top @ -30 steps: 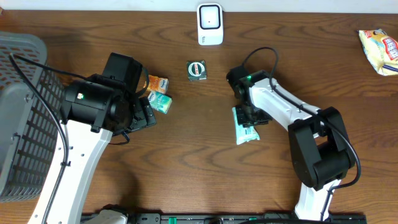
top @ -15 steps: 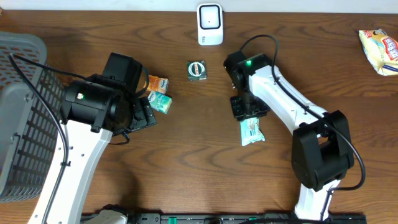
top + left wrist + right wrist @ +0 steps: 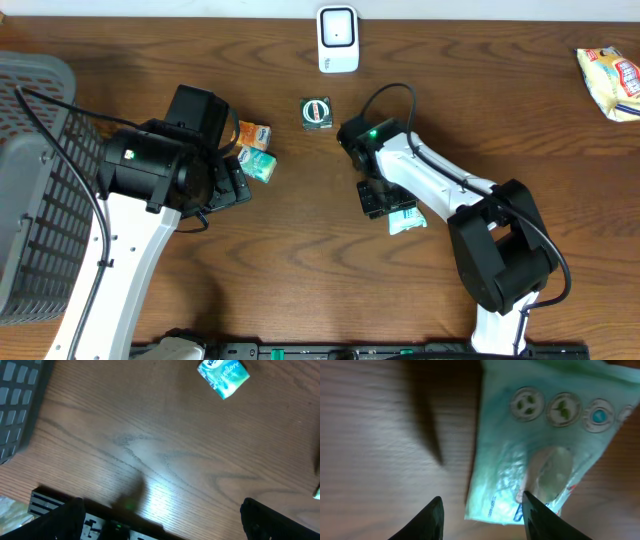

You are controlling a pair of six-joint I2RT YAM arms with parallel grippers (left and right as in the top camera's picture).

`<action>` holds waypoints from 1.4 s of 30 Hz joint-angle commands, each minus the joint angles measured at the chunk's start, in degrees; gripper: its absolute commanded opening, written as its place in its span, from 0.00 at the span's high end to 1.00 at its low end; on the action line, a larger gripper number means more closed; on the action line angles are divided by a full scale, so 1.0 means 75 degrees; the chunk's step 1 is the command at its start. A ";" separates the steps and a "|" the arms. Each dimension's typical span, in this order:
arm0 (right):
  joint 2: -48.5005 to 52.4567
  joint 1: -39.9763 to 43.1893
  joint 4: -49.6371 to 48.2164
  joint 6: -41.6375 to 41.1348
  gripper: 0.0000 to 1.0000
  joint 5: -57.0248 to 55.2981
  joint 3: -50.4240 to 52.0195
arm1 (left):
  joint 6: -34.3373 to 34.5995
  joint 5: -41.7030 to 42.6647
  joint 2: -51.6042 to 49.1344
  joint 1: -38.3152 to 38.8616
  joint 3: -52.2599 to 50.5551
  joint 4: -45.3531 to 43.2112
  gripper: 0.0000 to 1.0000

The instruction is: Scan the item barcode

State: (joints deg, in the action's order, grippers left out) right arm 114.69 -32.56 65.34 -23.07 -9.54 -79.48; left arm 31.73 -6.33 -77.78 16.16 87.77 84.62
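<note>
The item, a teal plastic packet (image 3: 407, 218), lies flat on the wooden table; in the right wrist view the packet (image 3: 545, 450) fills the upper right. My right gripper (image 3: 378, 197) hovers low over its left end, open (image 3: 485, 520). One fingertip is over bare wood and the other over the packet's corner, gripping nothing. The white barcode scanner (image 3: 338, 38) stands at the table's far edge. My left gripper (image 3: 228, 183) is wide open (image 3: 172, 522) over bare table, nothing between its fingers.
A small dark green box (image 3: 317, 112) sits near the scanner. An orange packet (image 3: 254, 133) and a teal packet (image 3: 260, 166) (image 3: 223, 377) lie by the left gripper. A grey basket (image 3: 35, 180) stands at the left edge, a yellow snack bag (image 3: 610, 80) far right.
The right gripper has opened and let go of the teal packet, which now rests on the table. The gripper swung left and toward the front. The left arm has not moved.
</note>
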 commanded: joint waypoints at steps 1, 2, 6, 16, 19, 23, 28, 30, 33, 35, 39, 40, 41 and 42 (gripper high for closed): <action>-0.0105 -0.0015 -0.0029 -0.0437 0.55 -0.0787 0.0093 | 0.0070 -0.0020 0.0041 -0.0032 0.0035 0.0023 0.03; -0.0105 -0.0015 -0.0029 -0.0437 0.55 -0.0801 0.0093 | 0.0070 -0.0020 0.0041 -0.0032 0.0035 0.0023 0.03; -0.0105 -0.0017 -0.0044 -0.0437 0.55 -0.0799 0.0146 | 0.0070 -0.0020 0.0041 -0.0032 0.0035 0.0023 0.02; -0.0105 -0.0015 -0.1515 -0.0338 0.53 -0.0941 0.1250 | 0.0070 -0.0020 0.0041 -0.0032 0.0035 0.0023 0.02; -0.0105 -0.0015 -0.1684 -0.0315 0.67 -0.0912 0.1443 | 0.0070 -0.0020 0.0041 -0.0032 0.0035 0.0023 0.02; -0.0108 -0.0012 -0.1574 -0.0140 0.93 -0.0370 0.1291 | 0.0070 -0.0020 0.0041 -0.0032 0.0035 0.0023 0.02; -0.0111 0.0125 -0.1061 0.0294 0.99 0.0816 0.0574 | 0.0070 -0.0020 0.0041 -0.0032 0.0035 0.0023 0.03; -0.0119 0.0224 -0.0793 0.0731 0.99 0.1521 0.0157 | 0.0070 -0.0020 0.0041 -0.0032 0.0035 0.0023 0.02; -0.0122 0.0434 -0.0396 0.1725 0.99 0.3206 -0.0522 | 0.0070 -0.0020 0.0041 -0.0032 0.0035 0.0023 0.03; -0.0122 0.0603 -0.0233 0.2597 0.99 0.4774 -0.0857 | 0.0070 -0.0020 0.0041 -0.0032 0.0035 0.0023 0.03; -0.0122 0.1037 -0.0119 0.4476 0.99 0.8084 -0.0979 | 0.0070 -0.0020 0.0041 -0.0032 0.0035 0.0023 0.03; -0.0122 0.1180 -0.0044 0.4951 0.99 0.8856 -0.0941 | 0.0070 -0.0020 0.0041 -0.0032 0.0035 0.0023 0.03; -0.0122 0.1306 0.0029 0.5339 0.99 0.9480 -0.0886 | 0.0070 -0.0020 0.0041 -0.0032 0.0035 0.0023 0.02; -0.0122 0.1437 0.0146 0.5721 0.99 1.0063 -0.0831 | 0.0070 -0.0020 0.0041 -0.0032 0.0035 0.0023 0.02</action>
State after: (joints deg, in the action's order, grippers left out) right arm 113.73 -24.43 65.41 5.30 41.21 -86.02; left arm 31.73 -6.31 -77.78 16.16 87.77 84.62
